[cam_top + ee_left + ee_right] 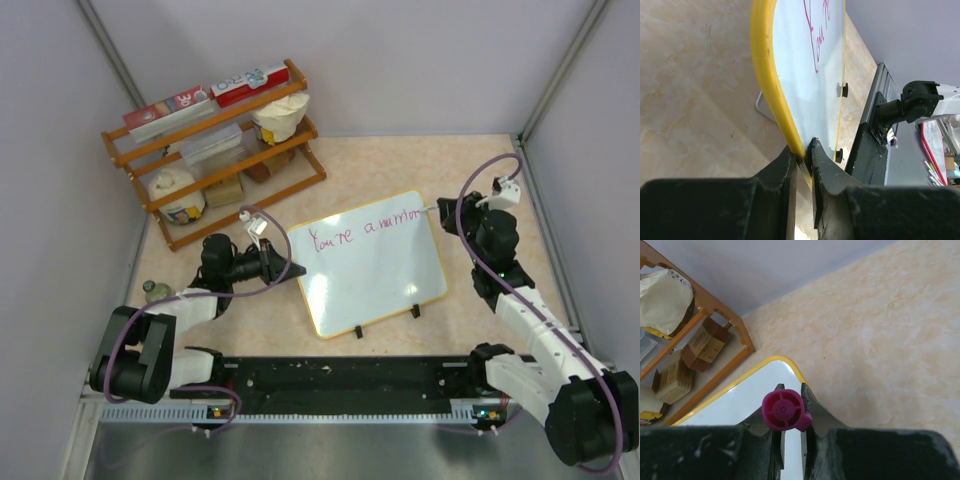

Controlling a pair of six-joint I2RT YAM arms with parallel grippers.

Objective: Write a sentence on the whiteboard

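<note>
The whiteboard [370, 265] stands at a slant on the table with a yellow rim, two black clips on its near edge, and magenta writing along its far edge. My left gripper [292, 268] is shut on the board's left rim; in the left wrist view the fingers [804, 160] pinch the yellow rim [767, 75]. My right gripper [447, 212] is at the board's far right corner, shut on a magenta marker [784, 411] seen end-on. The whiteboard corner [782, 365] lies right below it. The marker tip is hidden.
A wooden rack [215, 150] with boxes and bags stands at the back left. A small jar [152, 290] sits at the left near the wall. A black rail [340, 375] runs along the near edge. Walls close in on three sides.
</note>
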